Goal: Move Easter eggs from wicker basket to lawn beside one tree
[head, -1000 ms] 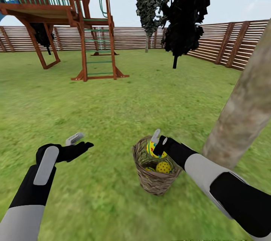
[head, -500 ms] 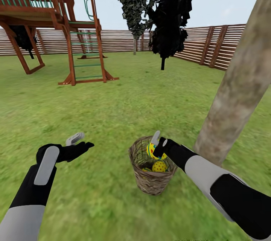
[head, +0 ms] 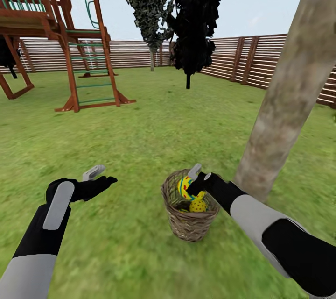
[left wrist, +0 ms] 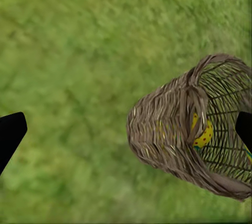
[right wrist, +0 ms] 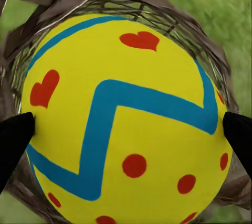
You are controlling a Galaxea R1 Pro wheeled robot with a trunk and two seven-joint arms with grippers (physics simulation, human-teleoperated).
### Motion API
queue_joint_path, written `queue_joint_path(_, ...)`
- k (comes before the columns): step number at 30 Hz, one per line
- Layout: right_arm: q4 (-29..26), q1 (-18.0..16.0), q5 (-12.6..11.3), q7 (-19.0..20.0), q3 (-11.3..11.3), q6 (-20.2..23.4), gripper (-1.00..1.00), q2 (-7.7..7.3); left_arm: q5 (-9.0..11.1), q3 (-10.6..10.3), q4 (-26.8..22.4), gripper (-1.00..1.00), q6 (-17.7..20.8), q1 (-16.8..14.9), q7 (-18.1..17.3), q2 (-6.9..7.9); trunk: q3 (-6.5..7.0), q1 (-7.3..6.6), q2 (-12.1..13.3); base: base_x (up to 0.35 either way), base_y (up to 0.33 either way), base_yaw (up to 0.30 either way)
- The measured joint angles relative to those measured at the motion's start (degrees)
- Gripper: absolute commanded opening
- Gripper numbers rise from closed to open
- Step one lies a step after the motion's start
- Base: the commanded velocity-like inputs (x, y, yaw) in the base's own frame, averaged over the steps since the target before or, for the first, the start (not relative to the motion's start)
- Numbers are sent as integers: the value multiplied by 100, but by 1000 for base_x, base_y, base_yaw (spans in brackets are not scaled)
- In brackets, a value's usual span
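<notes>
Right gripper (head: 195, 178) clenched on Easter egg (head: 186, 188) at wicker basket (head: 189, 224) rim, frame lower centre, w/ tree (head: 284, 103) just right (handy drop spot). Left gripper (head: 99, 175) released, idle.

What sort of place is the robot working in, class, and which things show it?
Probably a fenced back garden: a green grass lawn, a brown wooden play tower with a ladder, and a slatted wooden fence.
</notes>
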Motion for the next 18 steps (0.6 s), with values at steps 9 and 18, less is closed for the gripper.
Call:
queue_joint_path(9,-372,0,-7,-14,-586,76,-100,-28,-5,-5,76,100,-6,0,-12,0,52,0,0,0,275,-241)
queue_joint_path(18,-405,1,-9,-4,-579,139,-100,-37,-3,-18,247,100,-6,0,-18,0,101,0,0,0,275,-257)
